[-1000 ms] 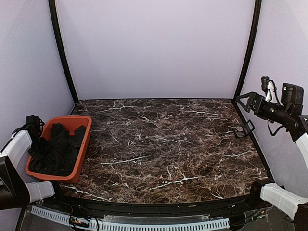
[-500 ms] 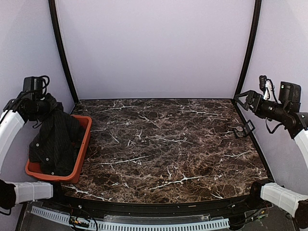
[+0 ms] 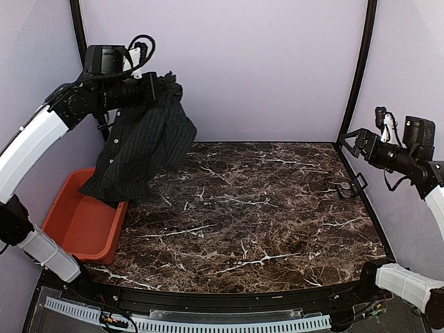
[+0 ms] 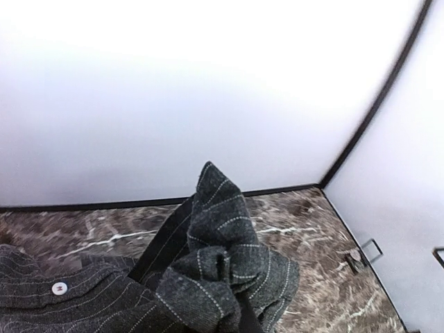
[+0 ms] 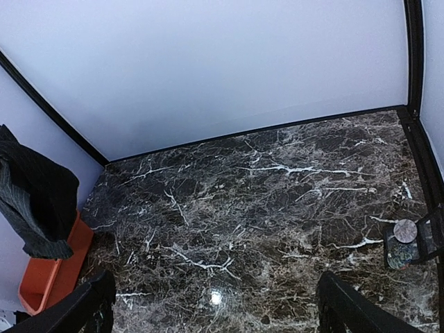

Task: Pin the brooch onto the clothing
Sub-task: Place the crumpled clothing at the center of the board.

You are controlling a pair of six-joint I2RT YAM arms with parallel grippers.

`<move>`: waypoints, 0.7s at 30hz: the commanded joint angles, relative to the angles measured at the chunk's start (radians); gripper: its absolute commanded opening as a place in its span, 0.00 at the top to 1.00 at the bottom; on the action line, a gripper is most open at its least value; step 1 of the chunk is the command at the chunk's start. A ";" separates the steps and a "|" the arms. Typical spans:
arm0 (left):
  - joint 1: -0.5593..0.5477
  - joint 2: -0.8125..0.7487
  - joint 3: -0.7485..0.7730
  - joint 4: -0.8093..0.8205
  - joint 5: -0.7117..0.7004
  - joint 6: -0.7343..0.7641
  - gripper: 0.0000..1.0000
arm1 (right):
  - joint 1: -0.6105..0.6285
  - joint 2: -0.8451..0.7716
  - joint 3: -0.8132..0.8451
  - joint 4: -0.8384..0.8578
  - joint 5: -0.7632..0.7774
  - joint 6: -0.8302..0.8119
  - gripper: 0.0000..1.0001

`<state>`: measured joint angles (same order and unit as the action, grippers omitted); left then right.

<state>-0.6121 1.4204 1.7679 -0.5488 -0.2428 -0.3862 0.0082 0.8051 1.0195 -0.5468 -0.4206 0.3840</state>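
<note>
Right claw hangs in the air at the right side of the top view, up above the right edge of the table. Its two black fingers are wide apart, and nothing is between them.

Closest to the arm bases, at the lower left of the top view, sits an orange tub. It is at the left edge of the dark table, which has white lines like marble.

A bit farther back, at the right edge of the table, lies the brooch. It is small, round and grey. It rests just beside a little black frame, lower down than the open claw and not touching it.

Farther back and high up, at the upper left of the top view, is the left claw. It is squeezed tight on the clothing, a dark shirt with thin pale stripes and a white button. It pinches a bunched bit at the top, and the cloth hides the fingertips. The rest of the shirt hangs down in the air. Its bottom end dangles by the far end of the orange tub; I cannot tell if it touches the rim. The shirt is well apart from the brooch.

Behind it all stands a plain pale purple wall.
</note>
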 commanded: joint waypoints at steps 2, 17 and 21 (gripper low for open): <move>-0.182 0.177 0.078 0.115 0.204 0.183 0.99 | 0.002 -0.003 0.034 -0.002 0.036 -0.014 0.01; -0.279 0.384 -0.205 0.313 0.489 0.070 0.11 | 0.007 0.043 -0.053 -0.020 0.053 -0.043 0.01; -0.235 0.287 -0.283 0.304 0.433 0.069 0.01 | 0.057 0.106 -0.079 -0.020 0.055 -0.072 0.01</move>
<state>-0.8890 1.8771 1.5303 -0.3073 0.2050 -0.3058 0.0193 0.8619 0.9737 -0.5652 -0.3737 0.3523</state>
